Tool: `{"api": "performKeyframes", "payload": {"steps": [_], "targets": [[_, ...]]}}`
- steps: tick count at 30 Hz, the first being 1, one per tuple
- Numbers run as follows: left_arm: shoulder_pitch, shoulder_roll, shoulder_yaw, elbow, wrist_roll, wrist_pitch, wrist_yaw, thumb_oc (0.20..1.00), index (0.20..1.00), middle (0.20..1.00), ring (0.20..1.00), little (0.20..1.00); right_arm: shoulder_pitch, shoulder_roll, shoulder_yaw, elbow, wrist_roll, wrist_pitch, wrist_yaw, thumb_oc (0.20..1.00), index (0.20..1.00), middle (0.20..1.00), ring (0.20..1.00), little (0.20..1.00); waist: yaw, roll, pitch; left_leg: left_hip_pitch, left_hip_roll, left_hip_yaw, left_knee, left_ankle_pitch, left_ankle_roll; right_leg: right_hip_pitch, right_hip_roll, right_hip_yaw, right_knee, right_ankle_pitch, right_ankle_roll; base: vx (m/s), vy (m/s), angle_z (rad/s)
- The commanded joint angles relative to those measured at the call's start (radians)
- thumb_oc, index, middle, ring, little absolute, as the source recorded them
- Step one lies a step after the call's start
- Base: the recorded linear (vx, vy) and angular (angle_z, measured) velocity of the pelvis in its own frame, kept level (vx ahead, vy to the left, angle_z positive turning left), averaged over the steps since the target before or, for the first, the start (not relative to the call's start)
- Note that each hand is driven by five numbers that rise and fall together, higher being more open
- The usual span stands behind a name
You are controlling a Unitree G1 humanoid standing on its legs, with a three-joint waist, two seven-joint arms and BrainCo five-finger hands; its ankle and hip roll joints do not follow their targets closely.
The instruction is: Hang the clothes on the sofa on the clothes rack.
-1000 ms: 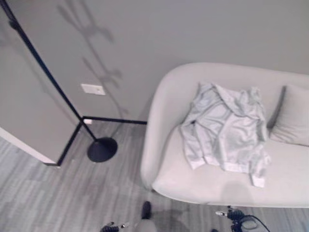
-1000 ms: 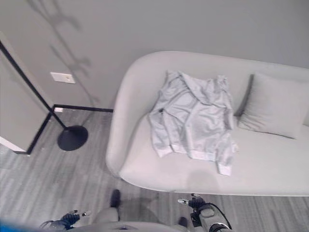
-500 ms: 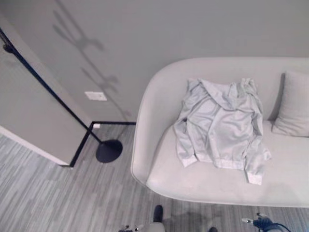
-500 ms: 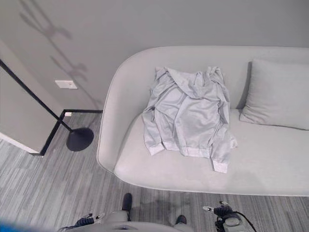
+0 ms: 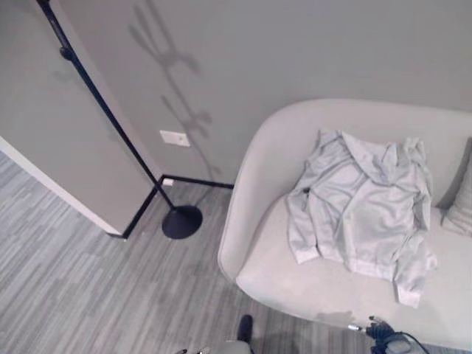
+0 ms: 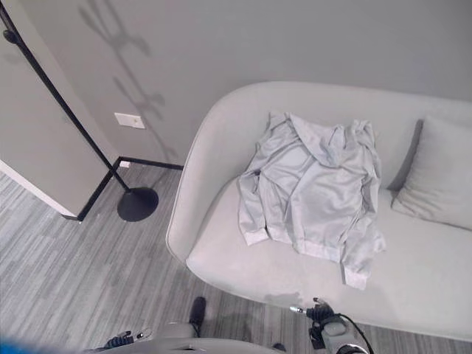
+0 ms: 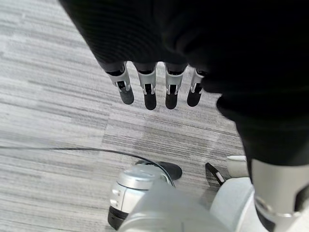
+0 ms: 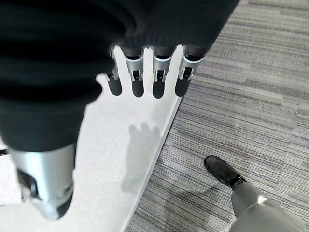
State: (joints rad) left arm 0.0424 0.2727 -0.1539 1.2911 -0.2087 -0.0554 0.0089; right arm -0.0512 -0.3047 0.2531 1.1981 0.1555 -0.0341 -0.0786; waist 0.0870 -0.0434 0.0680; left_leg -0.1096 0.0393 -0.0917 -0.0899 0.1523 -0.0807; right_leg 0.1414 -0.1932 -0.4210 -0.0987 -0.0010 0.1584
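A pale grey jacket (image 6: 315,187) lies spread and crumpled on the light grey sofa (image 6: 221,140), against its backrest. The clothes rack is a thin black pole (image 6: 63,110) on a round black base (image 6: 138,203), standing by the wall left of the sofa. My right hand (image 6: 318,313) hangs low at the sofa's front edge, short of the jacket; its fingers (image 8: 158,77) are straight and hold nothing. My left hand (image 6: 124,339) hangs low over the carpet, fingers (image 7: 147,92) straight and empty.
A grey cushion (image 6: 435,177) leans on the sofa's right part. A wall corner with a black skirting strip (image 6: 96,193) juts out left of the rack base. Grey striped carpet (image 6: 74,273) covers the floor in front.
The camera has swung left, so the whole scene has shifted right and more floor shows. The jacket lies as before. Both hands still hang low.
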Motion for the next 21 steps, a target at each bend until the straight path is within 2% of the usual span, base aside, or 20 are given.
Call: {"api": "performKeyframes", "payload": {"steps": [1, 5, 9, 10, 11, 12, 15, 18, 21], "targets": [[-0.063, 0.020, -0.005, 0.038, 0.046, -0.005, -0.007, 1.000, 1.000, 1.000, 1.000, 1.000, -0.074, -0.027, 0.026, 0.002, -0.023, -0.020, -0.001, 1.000, 1.000, 1.000, 1.000, 1.000, 0.020, 0.034, 0.066, 0.081, -0.102, 0.069, 0.036, -0.166, 0.090, -0.152, 0.049, 0.064, 0.157, -0.013, -0.010, -0.05, 0.056, -0.01], [-0.069, 0.039, -0.001, 0.042, 0.054, -0.001, -0.006, 1.000, 1.000, 1.000, 1.000, 1.000, -0.084, -0.011, 0.027, -0.013, -0.023, -0.020, 0.002, 1.000, 1.000, 1.000, 1.000, 1.000, 0.020, 0.036, 0.081, 0.094, -0.082, 0.074, 0.035, -0.171, 0.093, -0.196, 0.016, 0.056, 0.273, -0.023, 0.007, 0.00, 0.019, -0.25], [-0.077, 0.046, -0.005, 0.043, 0.059, -0.004, -0.005, 1.000, 1.000, 1.000, 1.000, 1.000, -0.082, -0.009, 0.027, -0.020, -0.025, -0.022, 0.003, 1.000, 1.000, 1.000, 1.000, 1.000, 0.027, 0.028, 0.077, 0.084, -0.052, 0.073, 0.038, -0.175, 0.077, -0.170, -0.038, 0.052, 0.197, 0.022, 0.011, 0.03, -0.104, 0.00], [-0.077, 0.046, -0.005, 0.043, 0.059, -0.004, -0.005, 1.000, 1.000, 1.000, 1.000, 1.000, -0.082, -0.009, 0.027, -0.020, -0.025, -0.022, 0.003, 1.000, 1.000, 1.000, 1.000, 1.000, 0.028, 0.028, 0.077, 0.084, -0.051, 0.073, 0.038, -0.175, 0.077, -0.170, -0.037, 0.052, 0.197, 0.022, 0.011, 0.01, -0.124, 0.04], [-0.080, 0.047, -0.005, 0.042, 0.060, -0.006, -0.001, 1.000, 1.000, 1.000, 1.000, 1.000, -0.087, -0.010, 0.026, -0.021, -0.027, -0.021, 0.005, 1.000, 1.000, 1.000, 1.000, 1.000, 0.030, 0.028, 0.075, 0.078, -0.035, 0.071, 0.038, -0.178, 0.071, -0.180, -0.062, 0.066, 0.174, 0.056, 0.019, 0.05, -0.250, 0.26], [-0.084, 0.049, 0.002, 0.042, 0.054, -0.007, 0.006, 1.000, 1.000, 1.000, 1.000, 1.000, -0.097, -0.010, 0.028, -0.030, -0.030, -0.018, 0.007, 1.000, 1.000, 1.000, 1.000, 1.000, 0.032, 0.031, 0.076, 0.078, 0.002, 0.064, 0.038, -0.187, 0.055, -0.211, -0.110, 0.095, 0.130, 0.109, 0.039, 0.07, -0.340, 0.21], [-0.084, 0.056, 0.010, 0.042, 0.052, -0.012, 0.015, 1.000, 1.000, 1.000, 1.000, 1.000, -0.100, -0.010, 0.031, -0.051, -0.034, -0.015, 0.011, 1.000, 1.000, 1.000, 1.000, 1.000, 0.027, 0.025, 0.079, 0.095, 0.040, 0.050, 0.025, -0.190, 0.033, -0.238, -0.170, 0.137, 0.085, 0.199, 0.073, 0.10, -0.325, -0.16], [-0.082, 0.060, 0.015, 0.040, 0.047, -0.017, 0.020, 1.000, 1.000, 1.000, 1.000, 1.000, -0.094, -0.015, 0.032, -0.066, -0.040, -0.014, 0.012, 1.000, 1.000, 1.000, 1.000, 1.000, 0.016, 0.015, 0.080, 0.122, 0.076, 0.044, 0.003, -0.186, -0.002, -0.243, -0.213, 0.177, 0.072, 0.285, 0.103, 0.13, -0.416, -0.13], [-0.083, 0.060, 0.016, 0.037, 0.040, -0.018, 0.025, 1.000, 1.000, 1.000, 1.000, 1.000, -0.095, -0.014, 0.037, -0.066, -0.042, -0.013, 0.013, 1.000, 1.000, 1.000, 1.000, 1.000, 0.012, 0.011, 0.080, 0.123, 0.099, 0.042, 0.003, -0.183, -0.021, -0.238, -0.216, 0.204, 0.080, 0.304, 0.103, 0.07, -0.366, -0.06]]}}
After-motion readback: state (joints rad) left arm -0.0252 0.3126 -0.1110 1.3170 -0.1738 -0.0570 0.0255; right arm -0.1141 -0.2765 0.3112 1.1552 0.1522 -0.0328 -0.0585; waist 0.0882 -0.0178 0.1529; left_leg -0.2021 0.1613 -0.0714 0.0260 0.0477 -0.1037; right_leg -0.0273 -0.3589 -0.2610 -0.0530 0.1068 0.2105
